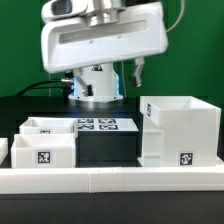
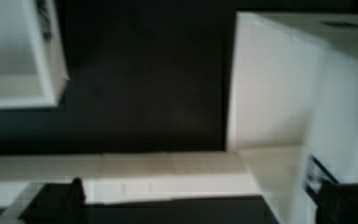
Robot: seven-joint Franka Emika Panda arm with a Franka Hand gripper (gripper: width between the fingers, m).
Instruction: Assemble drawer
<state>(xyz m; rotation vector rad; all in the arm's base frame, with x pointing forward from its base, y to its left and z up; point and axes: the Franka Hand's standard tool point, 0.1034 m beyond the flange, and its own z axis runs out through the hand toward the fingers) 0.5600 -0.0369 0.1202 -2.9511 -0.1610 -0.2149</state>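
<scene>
Two drawers (image 1: 42,152) sit along the worktop's front edge, toward the exterior view's left; the box (image 1: 180,130) stands toward its right. The gripper (image 2: 202,200) hangs high, jaws wide and empty. This looks like pre-grasp, and the next move calls for lowering squarely onto one drawer wall.

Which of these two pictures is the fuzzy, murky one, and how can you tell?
Exterior view: evenly lit and fairly sharp, the tags on the marker board crisp enough to see as patterns. Wrist view: dim and blurred throughout; the white drawer box has smeared edges, its tag is unreadable, and the table is almost black.
</scene>
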